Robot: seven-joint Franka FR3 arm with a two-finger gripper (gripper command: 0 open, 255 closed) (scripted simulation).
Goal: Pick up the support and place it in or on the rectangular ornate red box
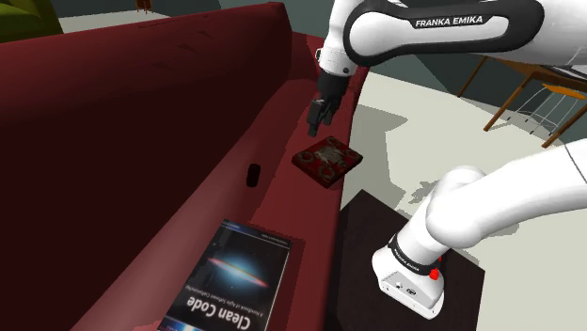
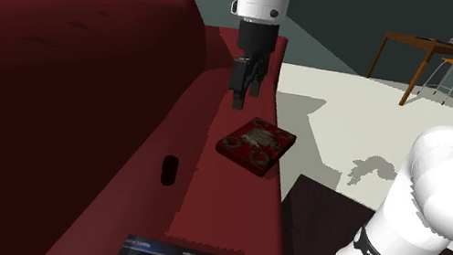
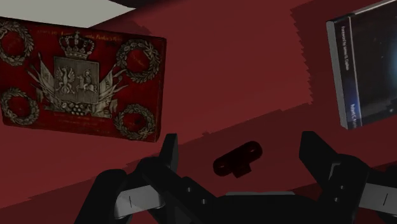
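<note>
At the near end of the sofa seat (image 1: 282, 202), a book (image 1: 235, 282) lies flat with its cover up, title "Clean Code" legible, and one corner close to the seat's front edge. Beside that end, off the sofa, the dark stand (image 1: 362, 221) carries the base of the white arm (image 1: 442, 28).

Further along the seat, the support (image 1: 252, 175) sits by the back edge, just in front of the backrest (image 1: 122, 122). It is a small dark red piece, well apart from the book and from the box. The wrist view shows it lying on the seat fabric in the gap between the jaws and touched by neither of them.

Beyond it, near the seat's front edge, the red box (image 1: 327, 158) lies flat. Its lid bears a crowned coat of arms with a wreath at each corner. It is a low rectangular box, turned at an angle to the seat edge. Nothing rests on it.

Jaws: apart and holding nothing. They hang above the seat, pointing down, over the stretch between the box and the book and clear of the cushion.

Past the sofa's front edge lies a pale floor (image 1: 404, 122).
</note>
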